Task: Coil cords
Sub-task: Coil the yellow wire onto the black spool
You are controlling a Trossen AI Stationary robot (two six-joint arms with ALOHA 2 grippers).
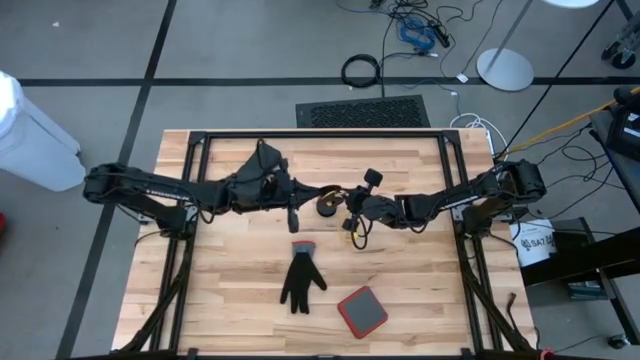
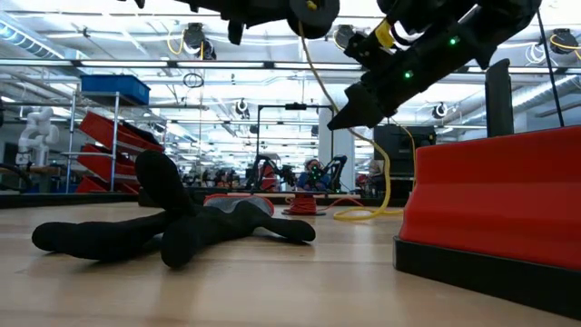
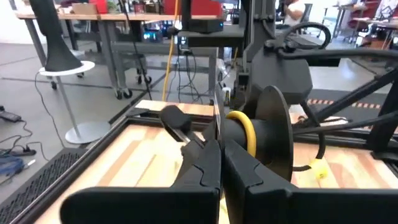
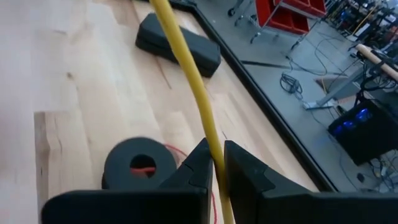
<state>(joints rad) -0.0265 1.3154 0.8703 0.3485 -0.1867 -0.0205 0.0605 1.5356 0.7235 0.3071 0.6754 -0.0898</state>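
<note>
Right wrist view is showing the right gripper (image 4: pixel 216 167) pinching a yellow cord (image 4: pixel 186 74) between its fingertips, the jaws nearly closed around the thin strand. That cord is running forward and away from the gripper over the tabletop (image 4: pixel 74 93). Just below and beside the gripper a small black round puck (image 4: pixel 138 163) is lying flat on the wood, with a red wire showing in its hole. Farther ahead of the gripper a dark flat block (image 4: pixel 179 45) is resting near the table's edge.

Left wrist view is showing the left gripper (image 3: pixel 219 163) with its fingers pressed together, right in front of a black spool (image 3: pixel 273 146) wound with yellow cord.

From above, both grippers are meeting near the table's middle, with a black glove (image 1: pixel 301 280) and a red pad (image 1: pixel 362 311) lying nearer the front edge.
</note>
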